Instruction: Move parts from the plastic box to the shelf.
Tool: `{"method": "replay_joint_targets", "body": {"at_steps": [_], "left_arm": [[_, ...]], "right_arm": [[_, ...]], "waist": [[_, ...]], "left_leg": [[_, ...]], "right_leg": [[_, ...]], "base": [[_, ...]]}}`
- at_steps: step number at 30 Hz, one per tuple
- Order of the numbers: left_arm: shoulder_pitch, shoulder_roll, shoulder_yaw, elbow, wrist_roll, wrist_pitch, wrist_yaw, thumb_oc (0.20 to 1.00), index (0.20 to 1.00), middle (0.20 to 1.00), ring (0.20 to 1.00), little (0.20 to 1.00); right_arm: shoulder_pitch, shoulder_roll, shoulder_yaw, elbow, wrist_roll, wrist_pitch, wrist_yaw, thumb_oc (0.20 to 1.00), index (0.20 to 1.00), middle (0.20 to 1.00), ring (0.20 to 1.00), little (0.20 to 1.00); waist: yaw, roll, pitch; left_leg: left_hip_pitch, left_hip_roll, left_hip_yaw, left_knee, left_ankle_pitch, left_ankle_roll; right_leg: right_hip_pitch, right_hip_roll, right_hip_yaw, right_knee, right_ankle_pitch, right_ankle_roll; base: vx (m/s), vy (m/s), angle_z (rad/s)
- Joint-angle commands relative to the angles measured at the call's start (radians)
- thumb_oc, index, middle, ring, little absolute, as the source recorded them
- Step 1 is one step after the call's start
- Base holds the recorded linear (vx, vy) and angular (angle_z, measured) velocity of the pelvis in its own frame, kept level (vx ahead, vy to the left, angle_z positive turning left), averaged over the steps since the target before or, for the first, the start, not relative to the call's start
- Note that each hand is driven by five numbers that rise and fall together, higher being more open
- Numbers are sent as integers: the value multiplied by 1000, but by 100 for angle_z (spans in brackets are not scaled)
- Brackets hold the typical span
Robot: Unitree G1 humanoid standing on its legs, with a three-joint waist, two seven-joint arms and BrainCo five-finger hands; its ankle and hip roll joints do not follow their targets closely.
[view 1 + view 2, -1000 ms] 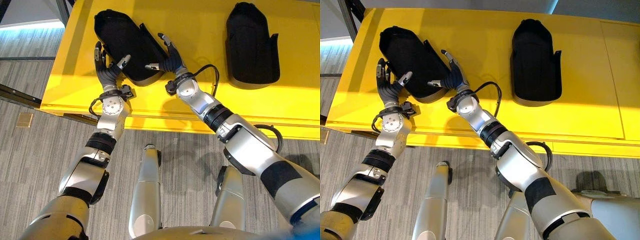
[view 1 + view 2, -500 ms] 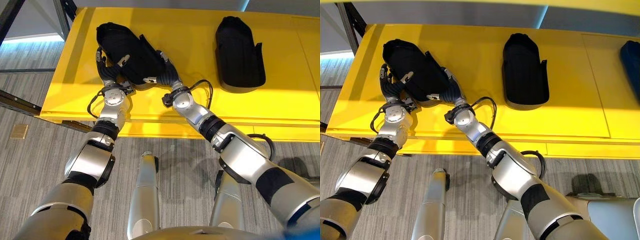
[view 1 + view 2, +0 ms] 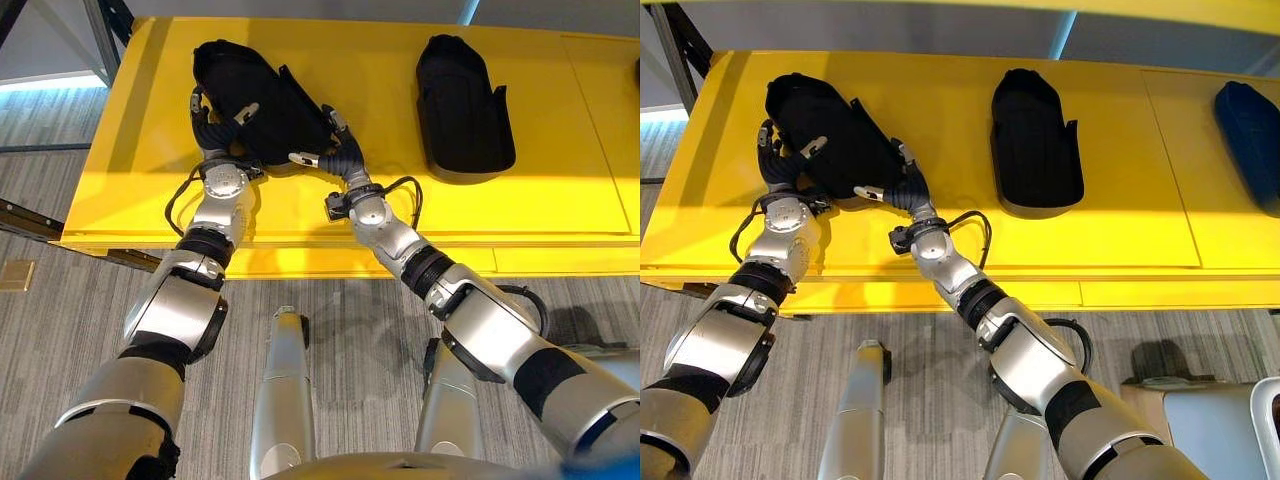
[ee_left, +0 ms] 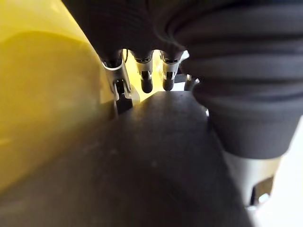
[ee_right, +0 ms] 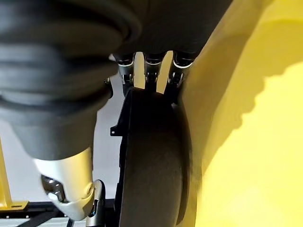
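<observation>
Left eye view: a black part lies on the yellow shelf. The left hand and the right hand bracket its near end from either side, fingers extended against its edges. A second black part lies well apart to the right.

Right eye view: a dark blue part rests at the shelf's far right.

Left wrist view: straight fingers lie along the part's surface.

Right wrist view: straight fingers touch the part's rim.
</observation>
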Motion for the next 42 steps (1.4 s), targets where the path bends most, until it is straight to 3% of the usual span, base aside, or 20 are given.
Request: {"method": "replay_joint_targets", "body": {"at_steps": [1,16,42], "left_arm": [[-67,-101,-76,125,38,76,-21,1000,1000,1000,1000,1000],[-103,-101,-124,133,155,128,-34,1000,1000,1000,1000,1000],[-155,156,-189,95,357,166,-54,1000,1000,1000,1000,1000]], "right_arm": [[25,49,-8,-20,43,-3,5,1000,1000,1000,1000,1000],[137,39,4,-156,142,-45,32,1000,1000,1000,1000,1000],[222,8,83,-265,132,-44,132,1000,1000,1000,1000,1000]], "waist": [[-2,-2,56],[-36,-5,39],[-13,7,60]], "left_leg": [[-13,13,29,39,-2,44],[-11,30,35,33,1,38],[-1,29,41,43,-5,40]], "right_leg": [[-89,38,13,49,73,-102],[-103,50,25,47,80,-100],[-72,39,19,41,81,-92]], "base": [[0,0,0],[-7,-8,-6],[0,0,0]]}}
